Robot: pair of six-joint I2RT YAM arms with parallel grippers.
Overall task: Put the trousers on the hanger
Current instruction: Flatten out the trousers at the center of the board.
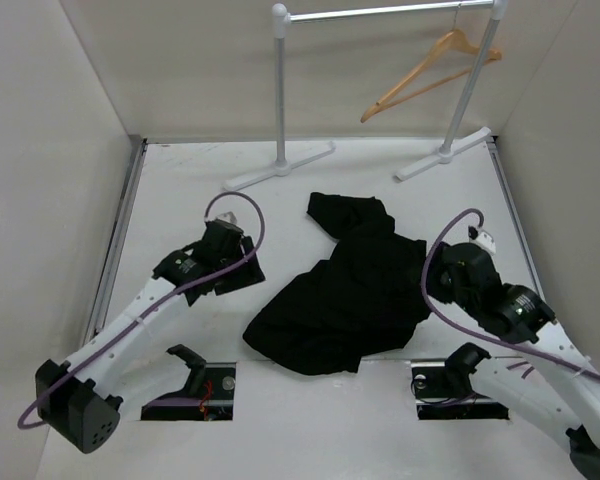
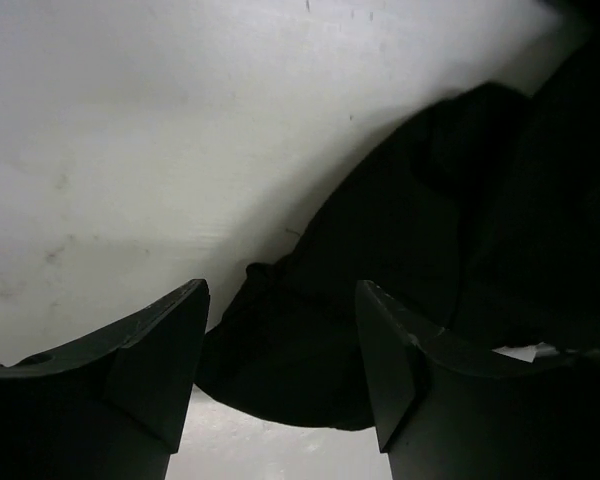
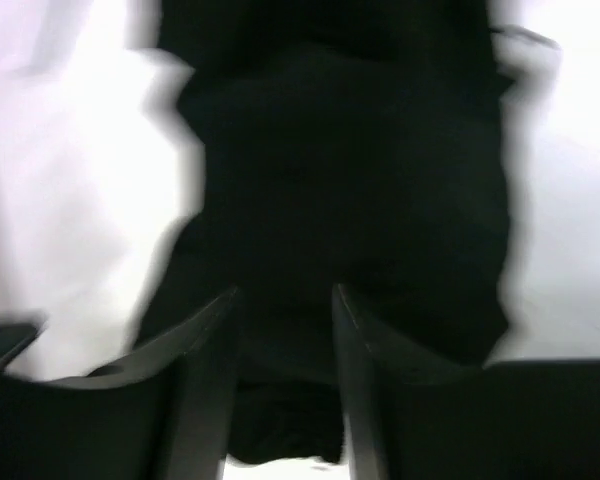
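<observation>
Probably best to pinch just one outer edge of the crumpled black trousers (image 1: 348, 290), heaped in the middle of the table (image 1: 180, 180) well apart from the wooden hanger (image 1: 432, 66) on the grey rail (image 1: 380, 12), using the left gripper (image 2: 282, 290) and right gripper (image 3: 285, 292), both spread and empty right now; no brands or writing readable anywhere.

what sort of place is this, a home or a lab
Most likely a robot lab test cell: a white table boxed in by plain white walls, two robot arms bolted at its near edge, and a grey metal clothes rail holding a light-brown wooden hanger behind crumpled black fabric trousers.
</observation>
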